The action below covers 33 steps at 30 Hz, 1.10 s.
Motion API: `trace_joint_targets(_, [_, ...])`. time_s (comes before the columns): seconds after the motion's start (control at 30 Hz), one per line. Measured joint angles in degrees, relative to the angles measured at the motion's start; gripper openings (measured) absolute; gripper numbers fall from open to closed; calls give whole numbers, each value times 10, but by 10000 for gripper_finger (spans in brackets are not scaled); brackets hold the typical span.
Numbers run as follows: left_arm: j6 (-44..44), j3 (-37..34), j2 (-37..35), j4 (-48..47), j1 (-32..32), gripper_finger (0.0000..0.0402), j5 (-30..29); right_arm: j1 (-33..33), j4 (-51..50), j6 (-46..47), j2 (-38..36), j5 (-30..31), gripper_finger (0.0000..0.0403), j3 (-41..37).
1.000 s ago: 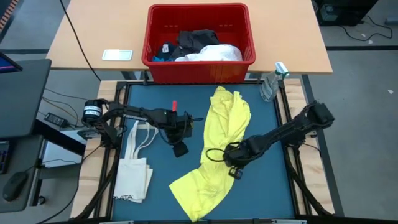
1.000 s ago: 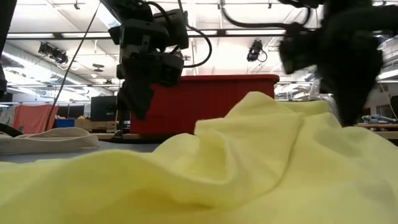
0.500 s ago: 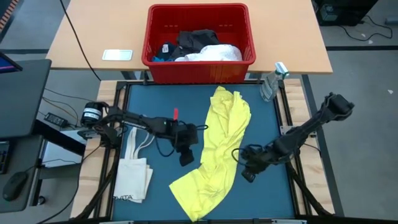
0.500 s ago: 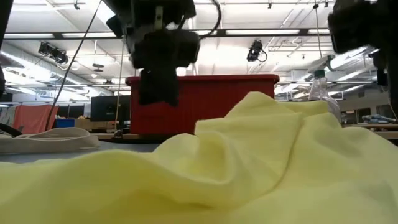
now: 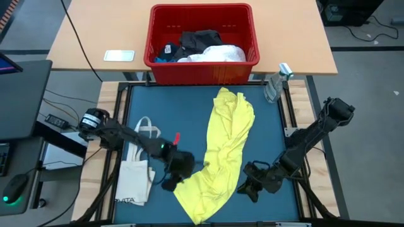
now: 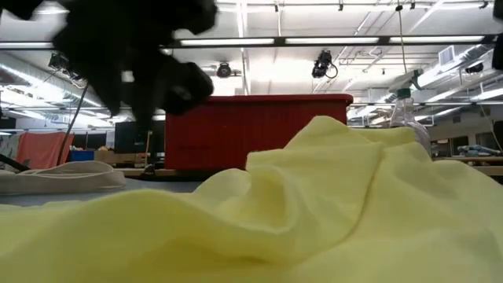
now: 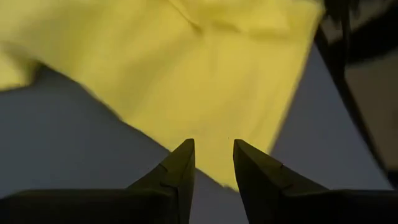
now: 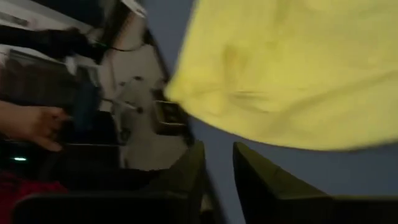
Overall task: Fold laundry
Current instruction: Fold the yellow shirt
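Both arms now nearer the front of the blue mat (image 5: 278, 135), workshop beyond.

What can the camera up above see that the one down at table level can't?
Only the overhead view shows the whole layout: the cream tote bag, the clothes inside the red bin, and both arms, the left pincer and the right pincer flanking the near end of the yellow garment. Only the low view shows the room's ceiling lights behind the table. Both show the yellow garment, the bin and the clear bottle.
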Motion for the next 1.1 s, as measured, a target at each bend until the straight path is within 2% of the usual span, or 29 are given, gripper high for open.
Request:
trace_joint_targets(0.13, [3,0,3,-2,-54,114,-33,6,2,-62,62,39,118,71])
trace_joint_targets(0.23, [-38,0,18,50,-86,115,-102,6,-7,-131,129,39,118,121])
trace_joint_targets(0.33, [-134,0,42,97,-91,115,-135,5,-39,-163,197,53,118,168])
trace_joint_targets(0.47, [-255,0,62,133,-84,115,-169,-15,-46,-155,278,56,114,208])
trace_joint_targets(0.57, [-378,0,71,178,-82,114,-216,-30,-40,-147,325,20,102,231])
trace_joint_targets(0.63, [-429,0,80,208,-82,114,-232,-35,-54,-134,348,-21,90,234])
trace_joint_targets(0.73, [-487,0,93,257,-84,114,-231,-29,-98,-123,350,-83,71,237])
trace_joint_targets(0.83, [-536,0,93,288,-98,114,-228,3,-192,-124,325,-105,53,236])
trace_joint_targets(1.0, [-585,16,93,297,-132,114,-251,73,-377,-98,270,-113,34,231])
trace_joint_targets(1.1, [-575,39,92,298,-151,114,-283,110,-424,-75,241,-89,32,229])
